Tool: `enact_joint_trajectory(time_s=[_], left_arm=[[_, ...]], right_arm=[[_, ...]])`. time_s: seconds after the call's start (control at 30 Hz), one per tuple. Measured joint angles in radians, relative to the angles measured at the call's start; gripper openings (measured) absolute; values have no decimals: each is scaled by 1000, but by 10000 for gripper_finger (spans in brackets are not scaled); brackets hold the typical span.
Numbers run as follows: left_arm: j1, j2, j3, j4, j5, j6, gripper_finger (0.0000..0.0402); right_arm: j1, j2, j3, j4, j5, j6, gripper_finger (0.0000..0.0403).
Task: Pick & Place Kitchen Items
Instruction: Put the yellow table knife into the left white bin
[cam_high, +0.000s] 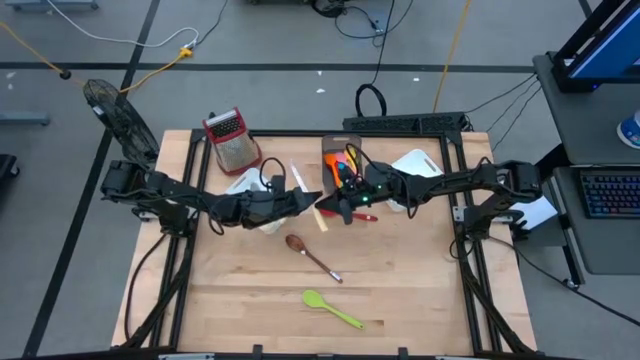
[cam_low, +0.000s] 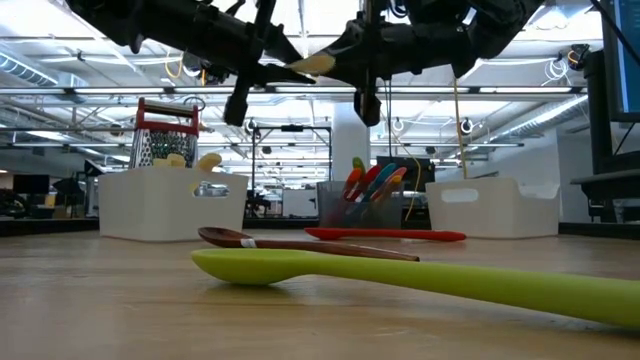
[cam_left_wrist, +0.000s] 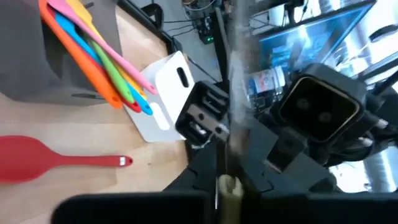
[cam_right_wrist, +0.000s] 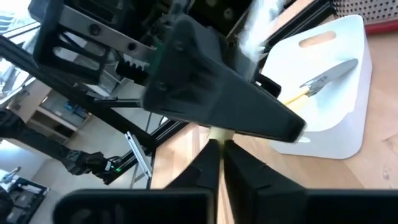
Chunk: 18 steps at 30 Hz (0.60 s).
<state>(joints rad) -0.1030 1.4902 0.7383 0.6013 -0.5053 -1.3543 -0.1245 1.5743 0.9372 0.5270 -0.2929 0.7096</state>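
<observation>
My left gripper and right gripper meet above the tabletop, both clenched on one pale yellow utensil (its type is unclear). Below lie a brown spoon, green spoon and red spatula.

The table is pale, matt wood with visible grain. The green spoon and red spatula look like smooth, slightly glossy plastic. The brown spoon has a polished sheen. The grater is perforated metal. The white bins are matt plastic.
</observation>
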Motion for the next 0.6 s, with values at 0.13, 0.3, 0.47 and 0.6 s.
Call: enact_joint_trajectory(time_s=[0.13, 0.3, 0.47, 0.6], left_arm=[[-1, 0, 0, -23, 9, 9, 16], [-1, 0, 1, -64, 33, 9, 12], [-3, 0, 1, -101, 42, -19, 14], [-3, -34, 2, -189, 40, -63, 13]], right_arm=[[3, -1, 0, -5, 1, -20, 4], [2, 1, 0, -3, -50, -19, 9], [0, 1, 0, -49, -177, -26, 24], [0, 1, 0, -119, -253, -51, 24]])
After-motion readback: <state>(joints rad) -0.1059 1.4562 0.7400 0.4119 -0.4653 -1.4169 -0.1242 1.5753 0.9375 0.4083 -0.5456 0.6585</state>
